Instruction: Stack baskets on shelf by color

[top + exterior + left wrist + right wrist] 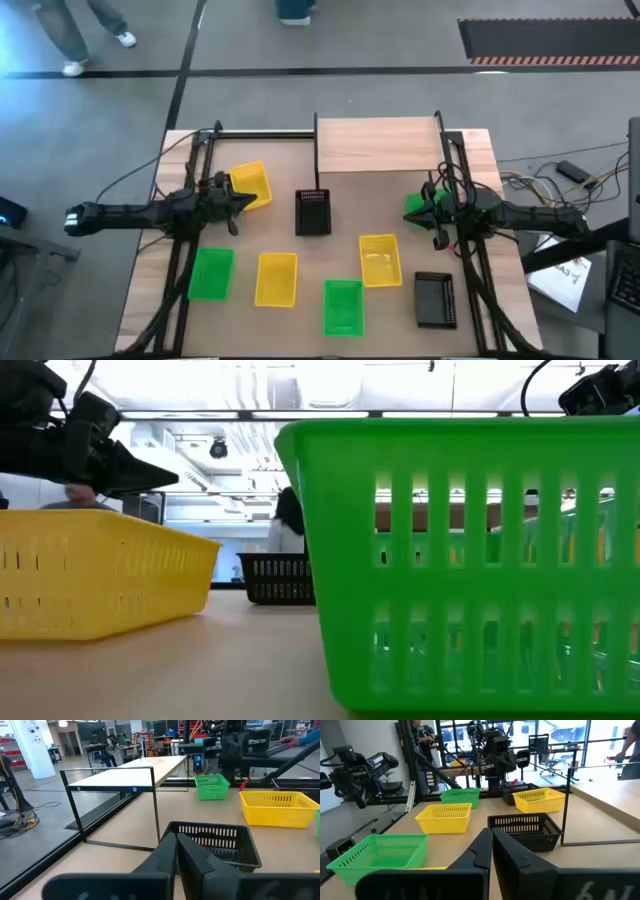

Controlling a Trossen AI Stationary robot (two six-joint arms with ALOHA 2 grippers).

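The shelf point(378, 145) stands at the table's far middle and nothing lies on it. Yellow baskets point(250, 185) point(277, 278) point(380, 260), green baskets point(211, 273) point(343, 307) point(418, 203) and black baskets point(313, 212) point(435, 300) rest on their bottoms on the table. My left gripper point(245, 200) is shut and empty, in the air beside the far-left yellow basket, pointing at the black basket point(215, 842). My right gripper point(425, 205) is shut and empty above the right green basket point(212, 786), facing the same black basket point(525, 830).
The shelf's thin dark side panel point(155, 802) stands just beyond the middle black basket. Cables and arm frames run along both table sides point(185, 200) point(470, 200). A strip of bare tabletop point(300, 245) lies between the far and near rows of baskets. People move in the room beyond.
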